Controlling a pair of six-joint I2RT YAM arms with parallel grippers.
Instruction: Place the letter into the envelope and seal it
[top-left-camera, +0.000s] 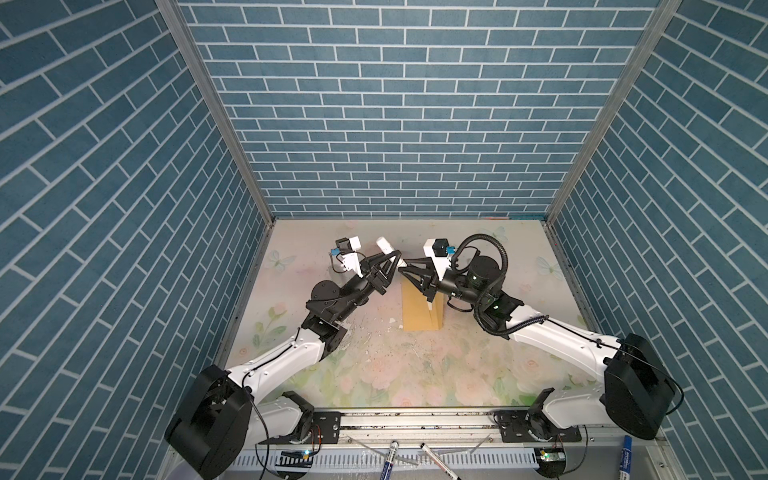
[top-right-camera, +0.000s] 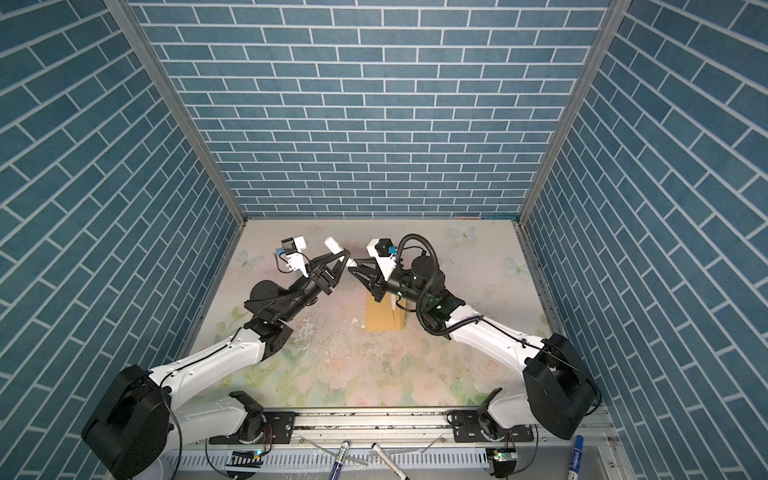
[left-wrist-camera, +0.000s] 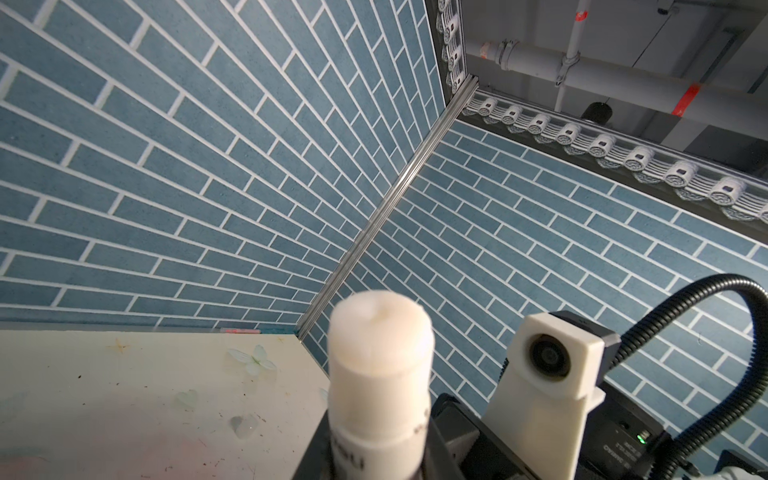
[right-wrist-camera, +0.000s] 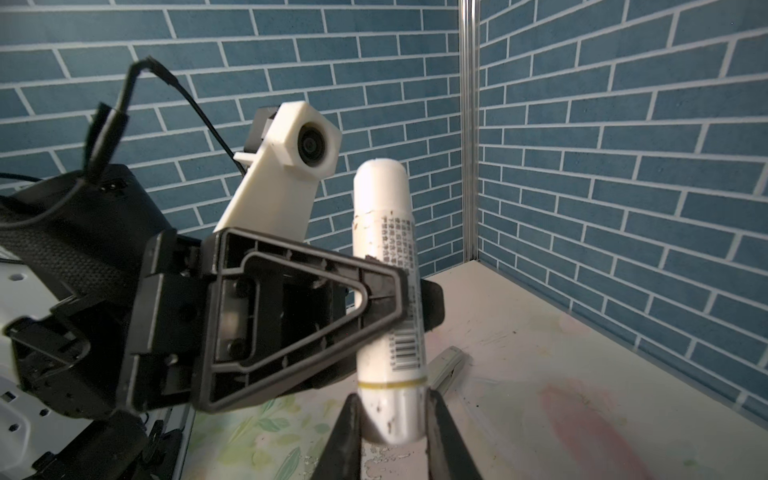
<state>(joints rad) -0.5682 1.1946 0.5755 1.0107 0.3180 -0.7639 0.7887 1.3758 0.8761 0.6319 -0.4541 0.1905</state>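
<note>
- My right claw (right-wrist-camera: 392, 436) is clamped on the lower end of the glue stick (right-wrist-camera: 388, 232), below its yellow ring. My left claw (right-wrist-camera: 415, 303) is clamped across the barrel just above.
- Both hold the stick in the air, with its free end pointing toward eleven o'clock in both top views.
- If that lower part is the cap, a crooked pull could jerk the barrel out of my left grip. A smooth round tube gives the fingers little to bite on.
- The envelope (top-left-camera: 417, 316) lies flat on the counter (top-left-camera: 415, 374), at five o'clock from the claws. A dropped stick would likely land on it or knock it askew.
- A pale sliver (top-left-camera: 430, 306) along the envelope's right side may be the letter; I cannot tell.
- Only the right wrist view shows both grips, the ring and the barcode.
- The left wrist view gives just the blurred free end (left-wrist-camera: 380, 357).
- Only the top views show the envelope.
</note>
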